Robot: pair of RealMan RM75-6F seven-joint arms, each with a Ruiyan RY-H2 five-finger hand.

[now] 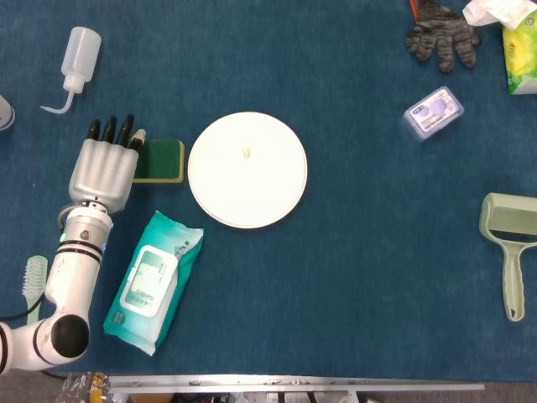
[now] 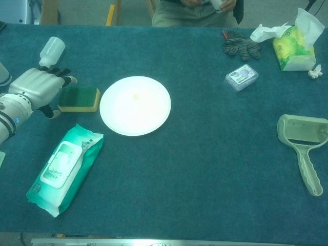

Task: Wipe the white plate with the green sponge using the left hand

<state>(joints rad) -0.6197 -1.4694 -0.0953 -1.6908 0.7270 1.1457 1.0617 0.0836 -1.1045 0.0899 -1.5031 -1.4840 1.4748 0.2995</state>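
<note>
The white plate (image 1: 247,170) (image 2: 135,105) lies near the middle of the blue cloth, a small yellow speck near its centre. The green sponge (image 1: 159,160) (image 2: 80,98), yellow underneath, lies just left of the plate. My left hand (image 1: 104,167) (image 2: 37,89) hovers at the sponge's left end, palm down, fingers stretched out and apart, holding nothing; it covers that end of the sponge in the head view. My right hand is out of both views.
A wet-wipes pack (image 1: 151,281) lies in front of the sponge. A squeeze bottle (image 1: 78,54) lies behind the left hand, a small brush (image 1: 32,281) at the left edge. Gloves (image 1: 442,35), a small plastic case (image 1: 433,112), a tissue pack (image 2: 293,47) and a lint roller (image 1: 510,252) occupy the right side.
</note>
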